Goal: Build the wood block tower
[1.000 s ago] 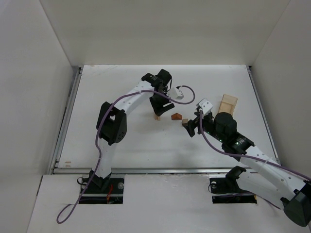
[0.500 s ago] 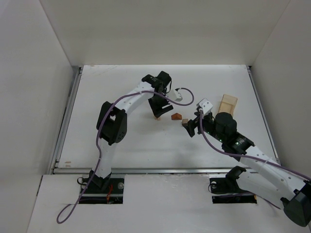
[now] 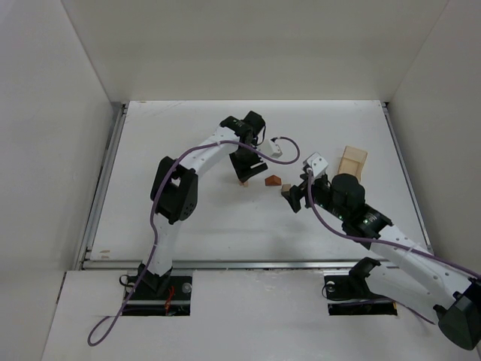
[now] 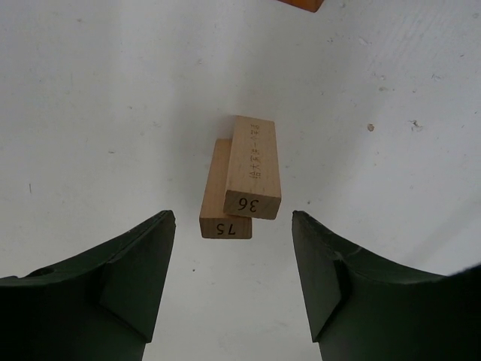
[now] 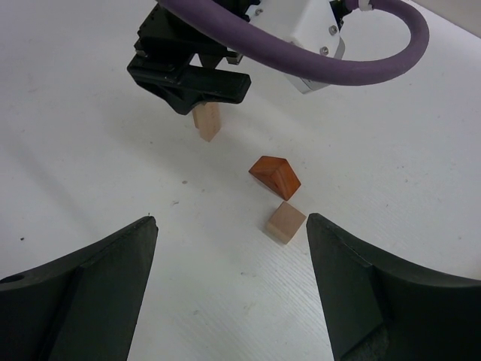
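Overall: two arms reach over the white table (image 3: 188, 226), and their claws sit near its centre.
Left claw (image 3: 242, 167): spread and pinching nothing, it hangs directly over the slim pale tan wooden post (image 3: 243, 180).
Post, left wrist view: the post (image 4: 252, 162) shows as two slim tan pieces pressed side by side, with ends numbered 36 and 75. It stands between the dark fingers (image 4: 135, 263), with a clear gap at 3 and 9 o'clock.
Reddish-brown roof-shaped wooden block (image 3: 273, 180): lies on the table at 3 o'clock from the post, apart from it and outside either claw.
Small pale tan wooden cube (image 3: 285, 189): just beside the roof block, at its 4 o'clock.
Right claw (image 3: 295, 197): spread and empty, with the cube at its 10 o'clock.
Right wrist view: the cube (image 5: 285, 222) lies in the gap, nearer the finger at 3 o'clock and touching neither. The roof block (image 5: 275, 175) lies just past it at 12 o'clock.
Larger pale tan rectangular box (image 3: 351, 162): towards the table's 3 o'clock edge, well apart from the blocks.
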{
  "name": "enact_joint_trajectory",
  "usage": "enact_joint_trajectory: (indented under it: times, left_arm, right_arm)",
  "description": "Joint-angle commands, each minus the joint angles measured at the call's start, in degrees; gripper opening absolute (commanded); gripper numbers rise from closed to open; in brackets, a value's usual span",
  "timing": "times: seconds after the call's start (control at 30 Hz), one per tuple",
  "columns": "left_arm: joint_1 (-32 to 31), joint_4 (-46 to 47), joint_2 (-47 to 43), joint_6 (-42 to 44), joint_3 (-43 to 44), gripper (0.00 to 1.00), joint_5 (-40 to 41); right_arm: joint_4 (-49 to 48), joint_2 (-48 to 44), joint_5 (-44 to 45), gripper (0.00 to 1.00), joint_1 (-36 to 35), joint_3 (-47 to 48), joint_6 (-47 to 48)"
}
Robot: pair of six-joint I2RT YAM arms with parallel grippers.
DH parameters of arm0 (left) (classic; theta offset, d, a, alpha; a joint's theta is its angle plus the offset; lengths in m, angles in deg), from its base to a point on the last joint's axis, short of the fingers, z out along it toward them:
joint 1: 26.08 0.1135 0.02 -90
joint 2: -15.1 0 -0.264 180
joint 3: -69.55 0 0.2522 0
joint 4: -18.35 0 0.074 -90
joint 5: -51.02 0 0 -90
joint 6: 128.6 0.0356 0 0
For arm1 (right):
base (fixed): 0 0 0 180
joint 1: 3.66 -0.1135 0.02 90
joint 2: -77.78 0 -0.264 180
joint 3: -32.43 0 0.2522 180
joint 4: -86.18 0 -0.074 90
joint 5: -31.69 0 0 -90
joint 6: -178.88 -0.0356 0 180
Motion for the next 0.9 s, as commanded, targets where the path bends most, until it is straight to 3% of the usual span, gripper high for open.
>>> enact_joint_trajectory:
  times: [0.0,0.27,0.37,0.87]
  left_arm:
    - [-0.1,-1.3,-0.1,0.4,-0.3,0.6,-1.3]
    - [-0.1,-2.0,0.4,0.9,-0.3,0.49,-0.3]
    - [-0.1,-2.0,0.4,1.4,-0.3,0.41,0.3]
    - [-0.1,-2.5,-0.1,3.7,-0.3,0.31,1.3]
  right_arm:
    - [-2.5,0.5,-0.6,0.86,-0.2,0.3,-0.6]
    - [-2.5,1.0,-0.6,0.86,-0.2,0.3,-0.6]
    - [-2.5,1.0,-0.6,0.86,-0.2,0.3,-0.6]
    - [-2.5,1.6,-0.6,0.86,-0.2,0.8,-0.6]
